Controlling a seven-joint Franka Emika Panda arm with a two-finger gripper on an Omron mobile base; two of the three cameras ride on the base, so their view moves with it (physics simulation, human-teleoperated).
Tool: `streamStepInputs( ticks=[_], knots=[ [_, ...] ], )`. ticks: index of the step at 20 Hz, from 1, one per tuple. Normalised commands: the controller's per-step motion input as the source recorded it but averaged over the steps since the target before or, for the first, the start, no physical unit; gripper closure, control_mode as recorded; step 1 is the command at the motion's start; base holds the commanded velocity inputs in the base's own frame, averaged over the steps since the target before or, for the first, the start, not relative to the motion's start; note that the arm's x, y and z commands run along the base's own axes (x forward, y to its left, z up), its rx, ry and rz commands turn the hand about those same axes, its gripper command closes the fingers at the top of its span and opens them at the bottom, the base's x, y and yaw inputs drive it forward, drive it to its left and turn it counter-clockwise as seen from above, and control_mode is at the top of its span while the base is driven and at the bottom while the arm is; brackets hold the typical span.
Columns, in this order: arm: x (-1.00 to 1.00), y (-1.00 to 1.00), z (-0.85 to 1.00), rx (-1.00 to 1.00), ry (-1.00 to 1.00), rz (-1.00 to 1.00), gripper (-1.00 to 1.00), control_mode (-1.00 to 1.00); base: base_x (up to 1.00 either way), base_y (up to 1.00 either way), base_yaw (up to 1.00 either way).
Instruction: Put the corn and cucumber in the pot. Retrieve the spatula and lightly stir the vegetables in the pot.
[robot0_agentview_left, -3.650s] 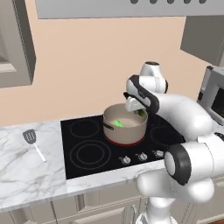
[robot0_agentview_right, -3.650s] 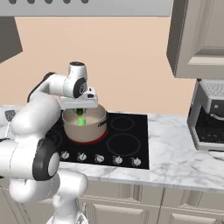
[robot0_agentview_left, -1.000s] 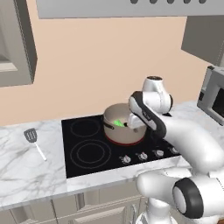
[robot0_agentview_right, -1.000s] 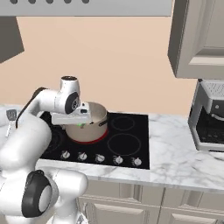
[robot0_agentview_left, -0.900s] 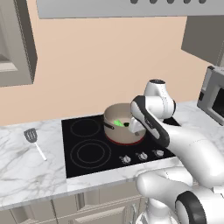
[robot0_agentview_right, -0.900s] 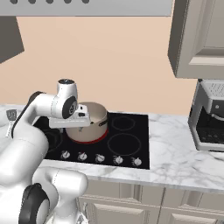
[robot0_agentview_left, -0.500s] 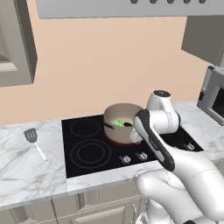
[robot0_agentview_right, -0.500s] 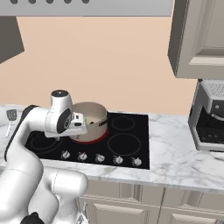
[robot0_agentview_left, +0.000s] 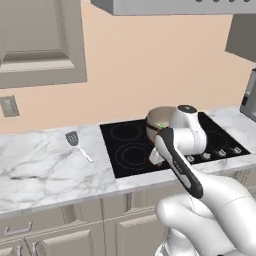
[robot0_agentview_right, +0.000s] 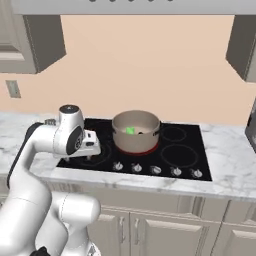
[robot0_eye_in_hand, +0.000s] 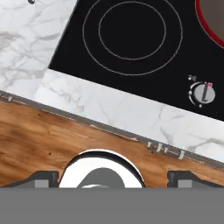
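Spatula (robot0_agentview_left: 77, 145) lies flat on your marble counter (robot0_agentview_left: 45, 165) left of the cooktop (robot0_agentview_left: 131, 146), head toward the wall, handle running toward the counter's front edge, open counter all round it; gripper (robot0_agentview_right: 93, 146), fingers spread wide and empty, hangs over the cooktop's front-left corner beside the pot (robot0_agentview_right: 136, 132).

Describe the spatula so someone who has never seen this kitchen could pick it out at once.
Start at the black cooktop set into the white marble counter, then look along the counter to its left, below the wall outlet. The spatula lies flat there by itself, apart from the cooktop. It has a small grey slotted square head and a thin white straight handle, unlike the round tan pot on the burner.
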Motion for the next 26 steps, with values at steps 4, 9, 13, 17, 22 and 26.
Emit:
streamStepInputs(
  ticks=[4, 9, 13, 17, 22, 26],
  knots=[
    [0.0, 0.0, 0.0, 0.0, 0.0, 0.0, -1.0, 1.0, 0.15, 1.0, -0.01],
    [0.0, 0.0, 0.0, 0.0, 0.0, 0.0, -1.0, 1.0, 0.75, 0.94, -0.05],
    [0.0, 0.0, 0.0, 0.0, 0.0, 0.0, -1.0, 1.0, 0.23, 0.38, -0.02],
    [0.0, 0.0, 0.0, 0.0, 0.0, 0.0, -1.0, 1.0, 0.0, 0.0, 0.0],
    [0.56, 0.2, -0.09, 0.0, 0.0, 0.0, -1.0, -1.0, 0.07, 0.03, 0.0],
    [0.74, 0.31, -0.2, 0.0, 0.0, 0.0, -1.0, -1.0, 0.0, 0.0, 0.0]
  ],
)
